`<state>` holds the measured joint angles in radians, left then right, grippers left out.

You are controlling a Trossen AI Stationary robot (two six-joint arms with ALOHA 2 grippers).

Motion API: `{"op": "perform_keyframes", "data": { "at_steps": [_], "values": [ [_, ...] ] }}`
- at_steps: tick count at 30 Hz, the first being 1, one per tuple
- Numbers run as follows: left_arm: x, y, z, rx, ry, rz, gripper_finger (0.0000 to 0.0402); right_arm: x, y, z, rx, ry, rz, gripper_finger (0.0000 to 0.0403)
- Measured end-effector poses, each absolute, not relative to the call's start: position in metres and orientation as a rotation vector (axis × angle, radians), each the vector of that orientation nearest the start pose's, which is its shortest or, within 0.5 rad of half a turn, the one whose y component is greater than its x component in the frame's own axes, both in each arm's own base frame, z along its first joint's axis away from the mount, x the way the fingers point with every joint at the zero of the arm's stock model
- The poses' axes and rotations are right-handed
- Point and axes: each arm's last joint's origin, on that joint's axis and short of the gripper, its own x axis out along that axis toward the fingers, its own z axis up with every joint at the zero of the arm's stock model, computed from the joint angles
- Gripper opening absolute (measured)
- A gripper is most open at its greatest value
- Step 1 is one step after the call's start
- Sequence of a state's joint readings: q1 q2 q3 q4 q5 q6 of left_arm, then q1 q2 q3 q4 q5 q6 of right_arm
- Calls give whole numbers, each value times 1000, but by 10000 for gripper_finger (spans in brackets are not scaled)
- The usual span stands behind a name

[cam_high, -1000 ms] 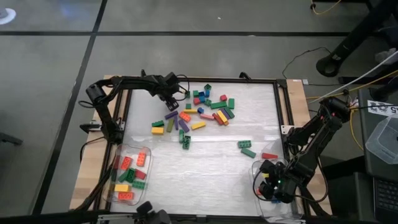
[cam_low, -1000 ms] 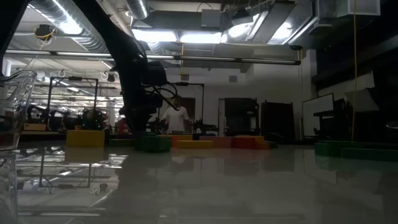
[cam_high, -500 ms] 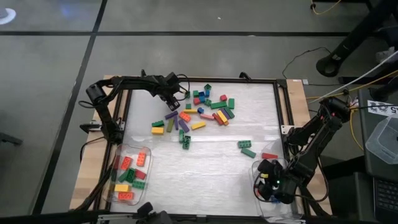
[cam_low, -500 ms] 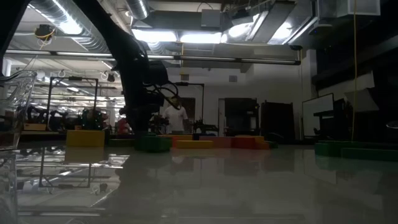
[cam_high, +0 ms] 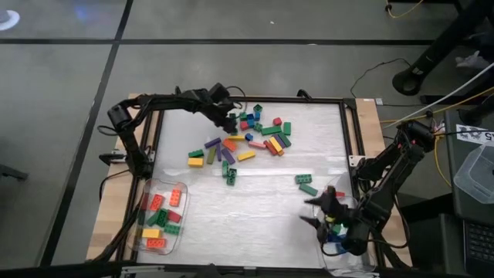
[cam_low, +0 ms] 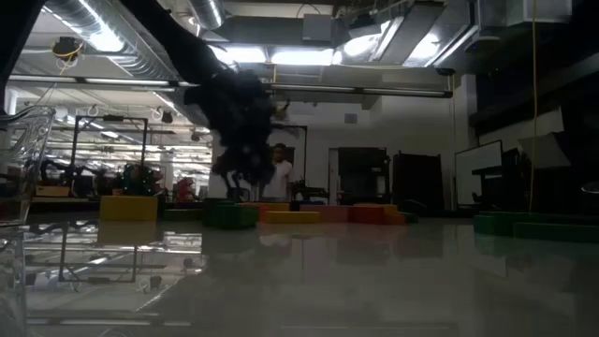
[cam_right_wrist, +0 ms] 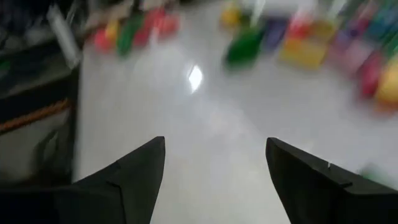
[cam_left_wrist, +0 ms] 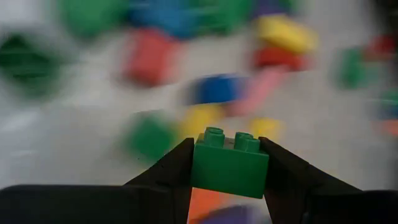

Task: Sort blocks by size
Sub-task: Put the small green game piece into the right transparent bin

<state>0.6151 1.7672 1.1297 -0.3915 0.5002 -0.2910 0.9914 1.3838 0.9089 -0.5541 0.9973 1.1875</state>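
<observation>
At the near left corner of the table (cam_high: 255, 208) stands a clear tub (cam_high: 160, 218) with red, orange, yellow and green blocks inside. At the near right corner is a second tub (cam_high: 330, 245), partly hidden under the right arm, and some small blocks show in it.

The right gripper (cam_high: 318, 211) is above the table just beside this second tub, on its left side. Its two fingers (cam_right_wrist: 134, 171) are spread wide apart and nothing is between them; only the white table surface shows in the gap.

A little farther, near the right side of the table, lie two green blocks (cam_high: 306, 184) and one red block (cam_high: 334, 193), apart from the others.

Farther again, in the far middle of the table, is the main pile of blocks (cam_high: 247, 139) in green, blue, red, yellow, purple, pink and orange.

The left gripper (cam_high: 230, 121) is at the far left edge of this pile. Its fingers (cam_left_wrist: 166, 177) are closed on a short green block (cam_left_wrist: 230, 163) with four studs on top, one finger on each side. The block is upright and lifted above the pile, which shows blurred behind it.
</observation>
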Motion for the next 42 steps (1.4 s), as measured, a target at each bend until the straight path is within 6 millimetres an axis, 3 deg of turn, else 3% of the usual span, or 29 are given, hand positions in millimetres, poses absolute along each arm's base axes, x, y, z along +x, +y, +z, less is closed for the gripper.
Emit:
{"op": "perform_keyframes", "data": {
  "at_steps": [5,11,15,23,28,42],
  "values": [
    [332,161,200,-827,703,39,139,179,185,238,23,284,-477,276],
    [373,105,226,-698,463,-149,139,207,152,239,-115,297,-651,276],
    [388,70,243,-638,310,-257,139,221,133,240,-185,331,-727,276],
    [396,31,254,-655,217,-291,139,240,133,252,-350,347,-688,275],
    [398,20,257,-643,186,-304,139,248,140,260,-347,341,-551,275],
    [399,-9,264,-649,147,-385,139,267,153,266,-474,258,-538,275]
  ]
}}
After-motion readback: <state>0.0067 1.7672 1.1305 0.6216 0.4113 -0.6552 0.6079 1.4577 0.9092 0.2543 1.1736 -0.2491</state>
